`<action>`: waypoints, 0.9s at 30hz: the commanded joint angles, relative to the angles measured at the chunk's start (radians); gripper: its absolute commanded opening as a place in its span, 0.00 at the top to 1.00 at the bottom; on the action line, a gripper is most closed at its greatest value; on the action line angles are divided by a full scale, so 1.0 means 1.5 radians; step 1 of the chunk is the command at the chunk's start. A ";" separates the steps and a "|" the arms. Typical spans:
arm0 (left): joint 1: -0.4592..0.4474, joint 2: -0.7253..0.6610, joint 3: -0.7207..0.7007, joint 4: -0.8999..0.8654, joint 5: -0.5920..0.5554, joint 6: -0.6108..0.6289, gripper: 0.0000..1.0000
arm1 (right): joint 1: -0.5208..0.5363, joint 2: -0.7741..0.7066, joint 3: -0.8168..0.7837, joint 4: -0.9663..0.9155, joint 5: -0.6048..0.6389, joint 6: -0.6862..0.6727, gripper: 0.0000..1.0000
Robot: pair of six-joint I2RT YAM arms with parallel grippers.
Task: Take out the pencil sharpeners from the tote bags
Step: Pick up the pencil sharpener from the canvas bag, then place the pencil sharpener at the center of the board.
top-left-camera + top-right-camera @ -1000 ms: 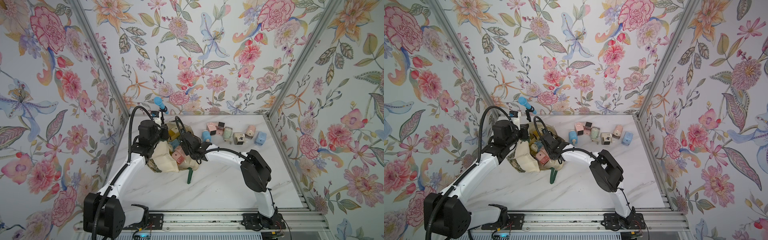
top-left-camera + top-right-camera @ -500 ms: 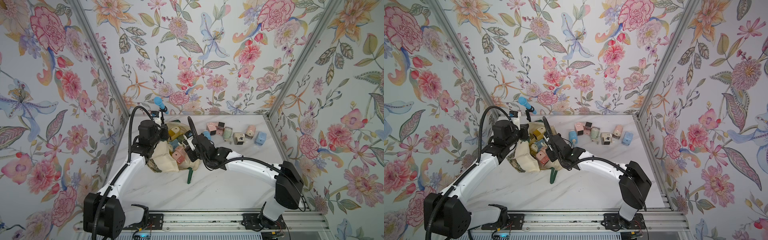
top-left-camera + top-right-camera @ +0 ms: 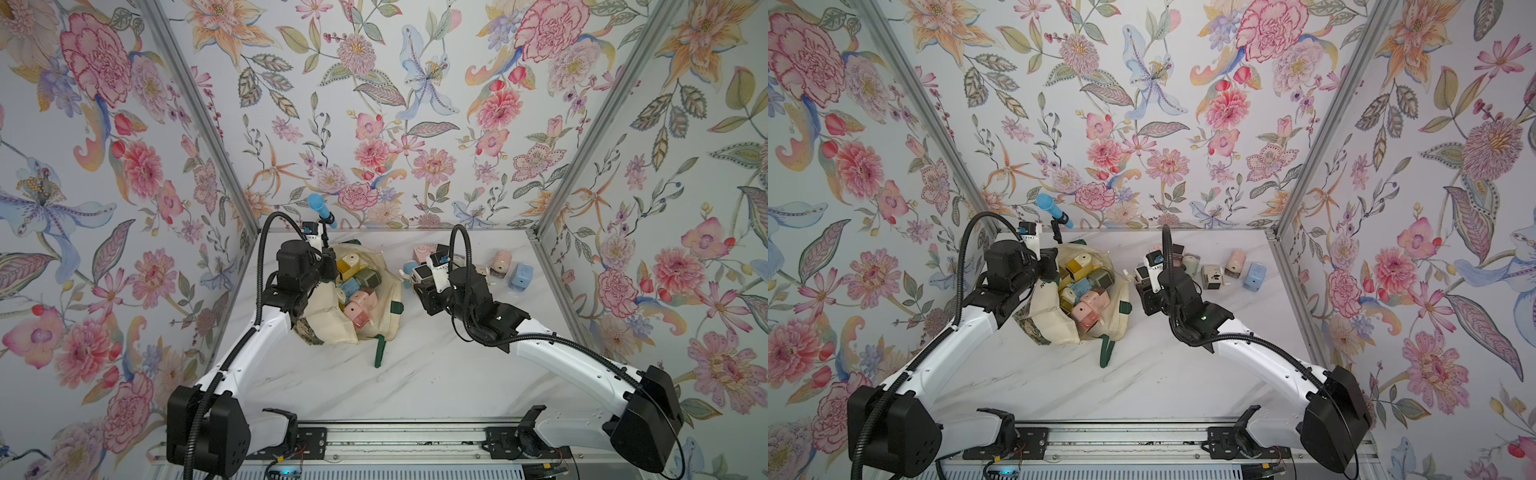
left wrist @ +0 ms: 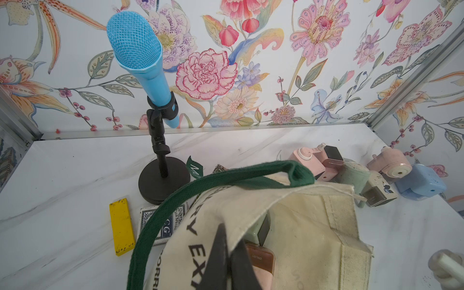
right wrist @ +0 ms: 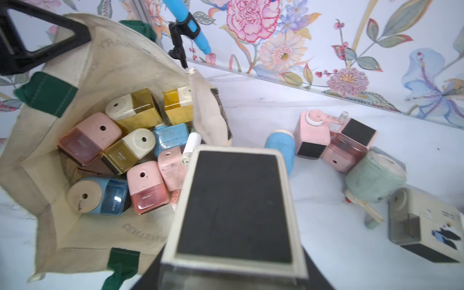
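The left gripper (image 4: 229, 253) was clamped on the far-left rim of the tote bag (image 3: 332, 330). The bag lay left of centre, mouth open, with pencil sharpeners (image 3: 358, 293) inside. The right gripper (image 3: 420, 286) gripped a cream sharpener (image 5: 233, 208), dark-faced, just right of the bag. Loose sharpeners (image 3: 520, 276) lay far right.
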 commanded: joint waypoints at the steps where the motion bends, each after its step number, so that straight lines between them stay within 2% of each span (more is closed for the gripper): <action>1: -0.004 -0.022 0.035 0.062 0.016 0.011 1.00 | -0.031 -0.010 -0.029 0.061 -0.021 0.039 0.74; 13: -0.008 -0.027 0.033 0.062 0.017 0.011 1.00 | -0.116 0.039 -0.086 0.110 0.007 0.094 0.74; 27: -0.010 -0.033 0.033 0.063 0.014 0.014 1.00 | -0.125 0.165 -0.061 0.130 0.047 0.094 0.73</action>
